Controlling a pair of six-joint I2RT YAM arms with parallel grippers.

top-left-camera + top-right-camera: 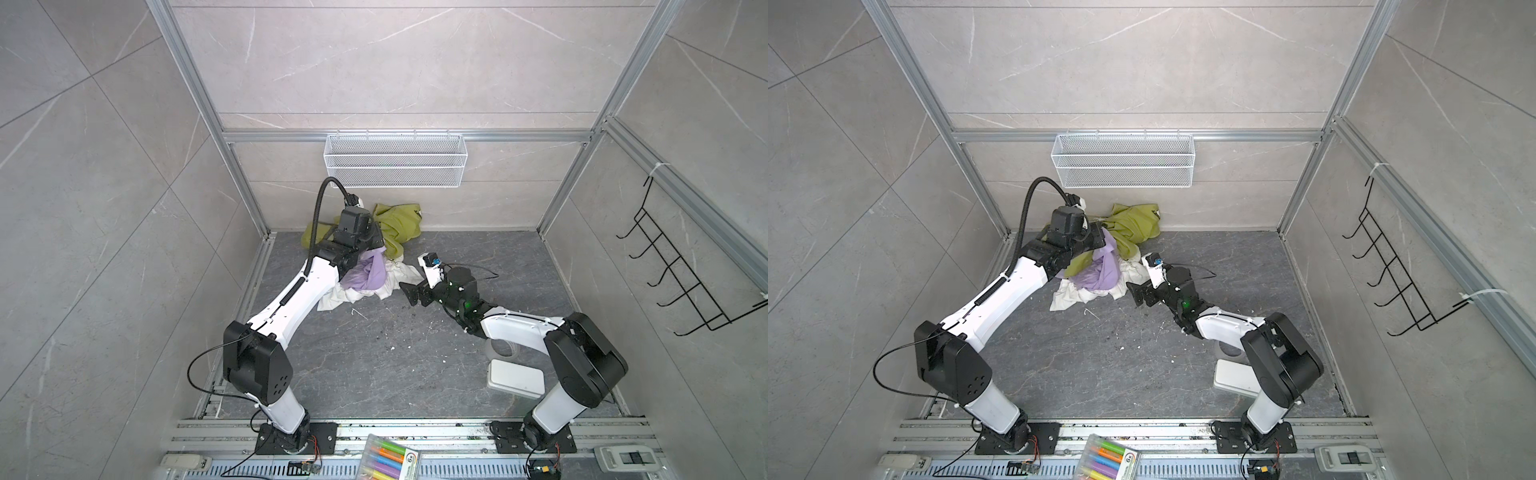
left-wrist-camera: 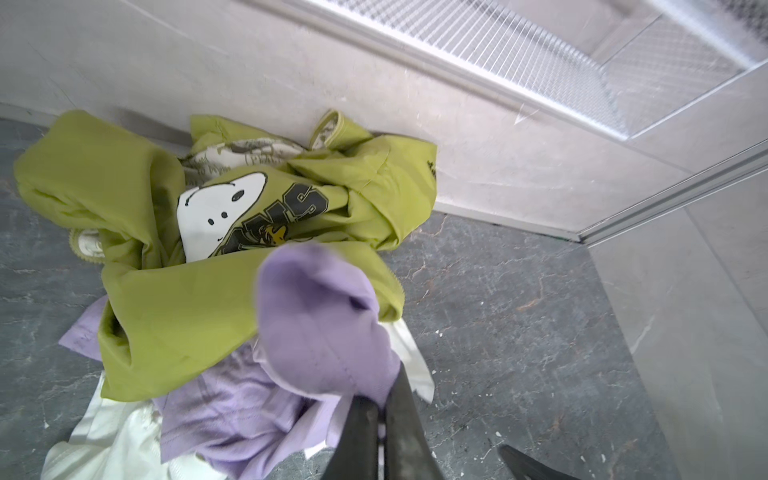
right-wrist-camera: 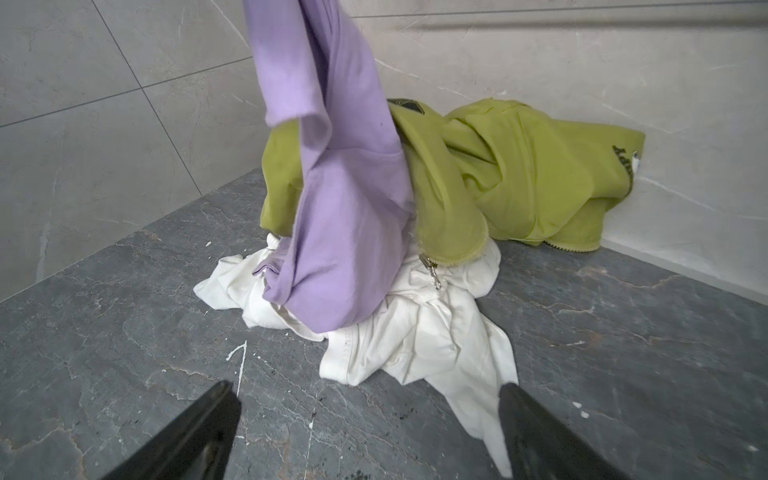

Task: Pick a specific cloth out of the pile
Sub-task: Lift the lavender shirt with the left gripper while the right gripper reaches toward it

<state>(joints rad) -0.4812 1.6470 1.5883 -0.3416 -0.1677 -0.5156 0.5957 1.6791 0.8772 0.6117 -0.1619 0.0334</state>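
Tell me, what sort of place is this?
Probably a mock bathroom or laundry corner built for robot trials: tiled walls set in an aluminium frame, a white wire basket on the back wall, a black hook rack on the side wall.

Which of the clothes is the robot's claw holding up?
The plain lavender cloth: the left claw pinches it; the olive-green printed garment and white garment lie unheld.
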